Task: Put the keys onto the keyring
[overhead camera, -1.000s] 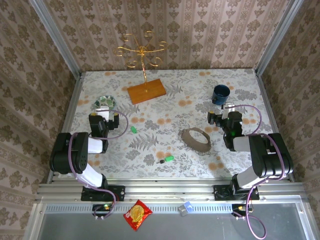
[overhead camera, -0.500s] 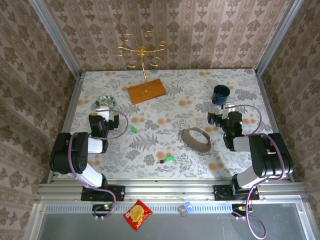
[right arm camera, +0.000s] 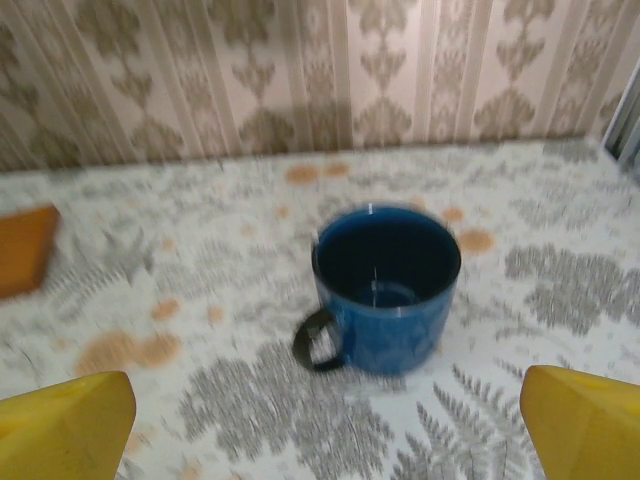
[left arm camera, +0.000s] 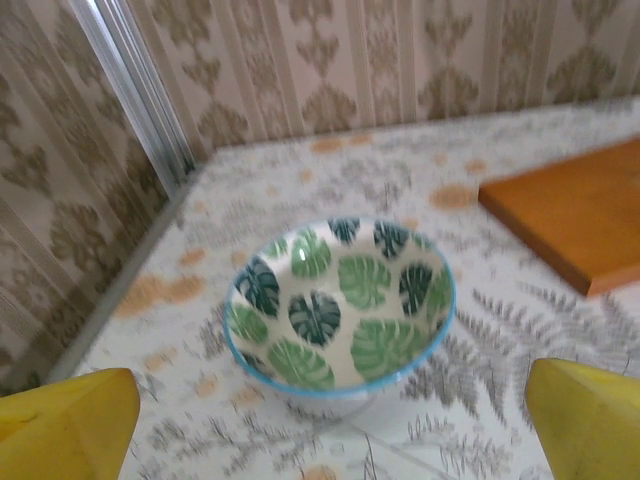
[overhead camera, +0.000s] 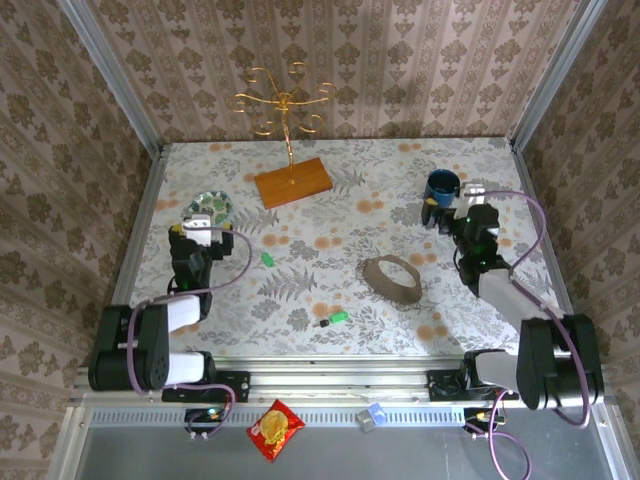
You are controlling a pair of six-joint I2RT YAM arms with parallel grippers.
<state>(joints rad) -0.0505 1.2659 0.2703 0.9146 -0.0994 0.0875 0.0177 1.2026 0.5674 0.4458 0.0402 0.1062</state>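
Two small green keys lie on the patterned table: one key (overhead camera: 267,257) left of centre and one key (overhead camera: 336,318) with a dark end nearer the front. The brown-grey keyring (overhead camera: 392,277) lies flat, right of centre. My left gripper (overhead camera: 200,230) is open with nothing between its yellow fingers (left arm camera: 62,425); it sits just short of the leaf-patterned bowl (left arm camera: 340,300), left of the nearer key. My right gripper (overhead camera: 448,209) is open and empty, fingers (right arm camera: 585,425) wide, facing the blue cup (right arm camera: 385,285) behind the keyring.
The gold wire stand (overhead camera: 285,105) rises from an orange wooden base (overhead camera: 292,182) at the back centre. The bowl (overhead camera: 210,207) stands at the left and the cup (overhead camera: 442,185) at the right. Patterned walls close three sides. A snack packet (overhead camera: 275,430) lies below the front rail.
Both arms have drawn their elbows back. The left gripper has moved up and the right gripper further up. Keys and keyring have not moved.
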